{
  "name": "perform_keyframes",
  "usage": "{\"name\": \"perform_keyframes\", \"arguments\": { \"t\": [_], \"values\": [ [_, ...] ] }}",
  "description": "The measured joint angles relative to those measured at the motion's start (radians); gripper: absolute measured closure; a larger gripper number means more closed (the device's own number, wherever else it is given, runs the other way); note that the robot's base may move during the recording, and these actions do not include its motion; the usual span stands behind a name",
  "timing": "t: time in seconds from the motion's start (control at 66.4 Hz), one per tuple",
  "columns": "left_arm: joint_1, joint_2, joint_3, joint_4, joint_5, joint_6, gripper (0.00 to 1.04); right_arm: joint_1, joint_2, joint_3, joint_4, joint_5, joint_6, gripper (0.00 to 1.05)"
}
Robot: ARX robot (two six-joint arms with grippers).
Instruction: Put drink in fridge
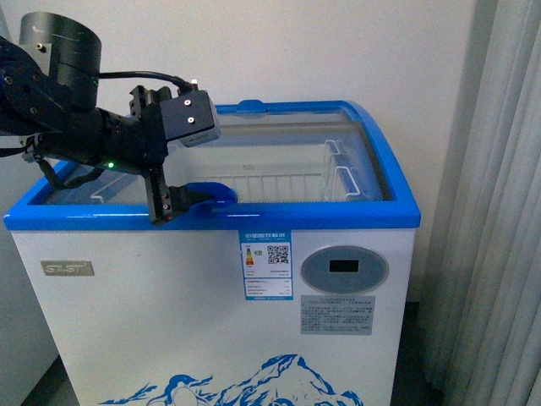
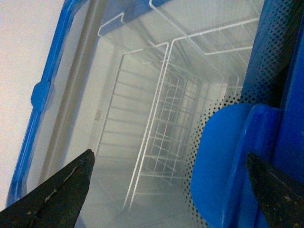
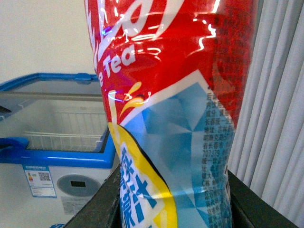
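The fridge (image 1: 169, 330) is a white chest cooler with a blue rim, a penguin-and-mountain decal and an oval grey display (image 1: 344, 269). My left gripper (image 1: 175, 203) is open at the front rim, its fingers on either side of the blue lid handle (image 1: 211, 193). In the left wrist view the gripper (image 2: 173, 190) straddles that handle (image 2: 223, 161), with the glass lid and inner wire basket (image 2: 161, 118) beyond. My right gripper (image 3: 173, 209) is shut on the drink bottle (image 3: 175, 118), which has a red, blue and yellow tea label. It is out of the front view.
A white wire basket (image 1: 338, 182) hangs inside the fridge at the right. Grey curtains (image 1: 499, 211) hang to the right of the fridge, also seen in the right wrist view (image 3: 280, 118). In that view the fridge (image 3: 57, 147) stands off to one side. A white wall is behind.
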Motion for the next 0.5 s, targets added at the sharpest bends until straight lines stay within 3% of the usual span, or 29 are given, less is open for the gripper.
{"name": "perform_keyframes", "arguments": {
  "t": [0.181,0.361,0.497],
  "values": [
    [-0.003,0.154,0.266,-0.059,-0.008,-0.017,0.08,0.0,0.0,0.0,0.0,0.0,0.0,0.67],
    [-0.013,0.405,0.685,-0.031,-0.254,-0.1,0.08,0.0,0.0,0.0,0.0,0.0,0.0,0.67],
    [0.0,0.502,0.851,-0.046,-0.328,-0.159,0.08,0.0,0.0,0.0,0.0,0.004,-0.001,0.67]
  ]
}}
